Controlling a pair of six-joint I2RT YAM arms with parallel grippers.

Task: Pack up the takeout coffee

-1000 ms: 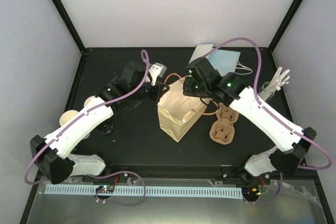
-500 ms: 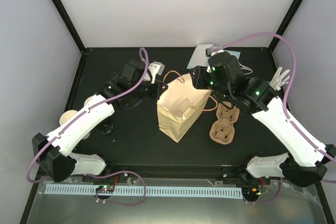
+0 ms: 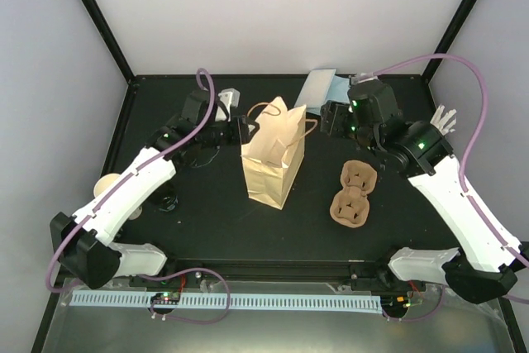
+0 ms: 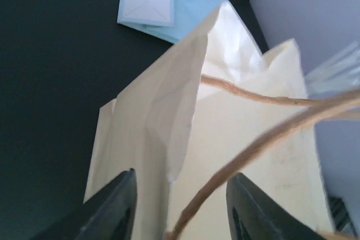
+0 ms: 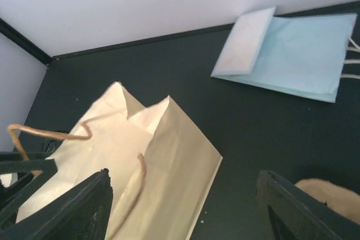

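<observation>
The tan paper bag (image 3: 271, 163) stands upright mid-table with its mouth open and its twine handles up. My left gripper (image 3: 241, 127) is at the bag's left top edge, open; in the left wrist view (image 4: 181, 173) the bag's rim (image 4: 169, 116) and a twine handle (image 4: 264, 139) lie between the parted fingers. My right gripper (image 3: 329, 119) hangs open to the right of the bag, clear of it; the right wrist view (image 5: 183, 175) looks down on the bag (image 5: 140, 161). The takeout coffee does not show plainly; a dark glinting shape (image 3: 165, 201) by my left forearm is too dim to identify.
A brown pulp cup carrier (image 3: 353, 193) lies right of the bag. A light blue bag (image 3: 324, 87) lies flat at the back edge. Cream cups (image 3: 111, 185) sit under my left arm. A clear plastic piece (image 3: 438, 126) stands at the right edge.
Both grippers opened and let go of the bag. The right arm drew back to the right. The bag went from tilted to upright and shifted slightly left.
</observation>
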